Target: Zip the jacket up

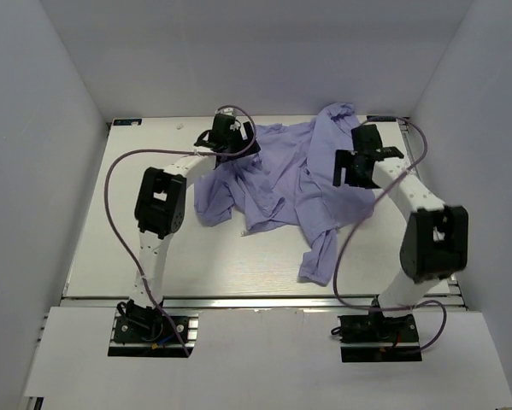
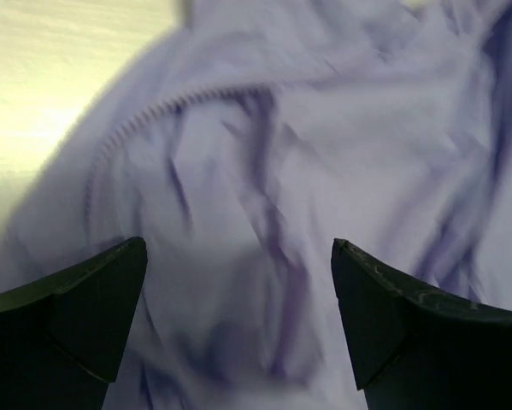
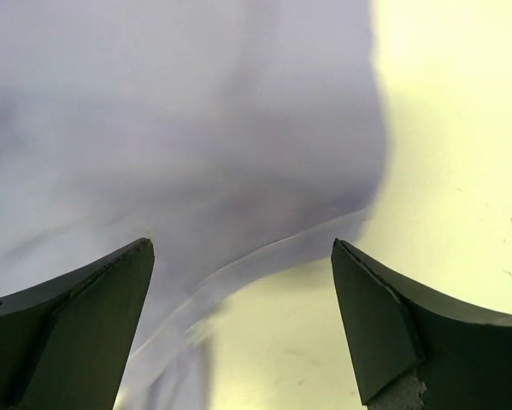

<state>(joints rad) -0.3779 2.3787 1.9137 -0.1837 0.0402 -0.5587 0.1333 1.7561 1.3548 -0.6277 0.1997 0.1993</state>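
Observation:
The lavender jacket (image 1: 281, 184) lies crumpled across the far middle of the white table (image 1: 110, 248), one sleeve trailing toward the near edge. My left gripper (image 1: 243, 143) hangs over the jacket's far left part; in the left wrist view it (image 2: 238, 282) is open above wrinkled fabric (image 2: 324, 154), with a line of zipper teeth (image 2: 153, 115) curving at upper left. My right gripper (image 1: 345, 171) is over the jacket's right part; in the right wrist view it (image 3: 243, 282) is open and empty above a pale fabric edge (image 3: 264, 260) and bare table.
White walls close the table in on the left, right and far side. Purple cables (image 1: 110, 196) loop from both arms. The table's metal front rail (image 1: 264, 301) runs along the near edge. Bare tabletop shows left of the jacket and near the front.

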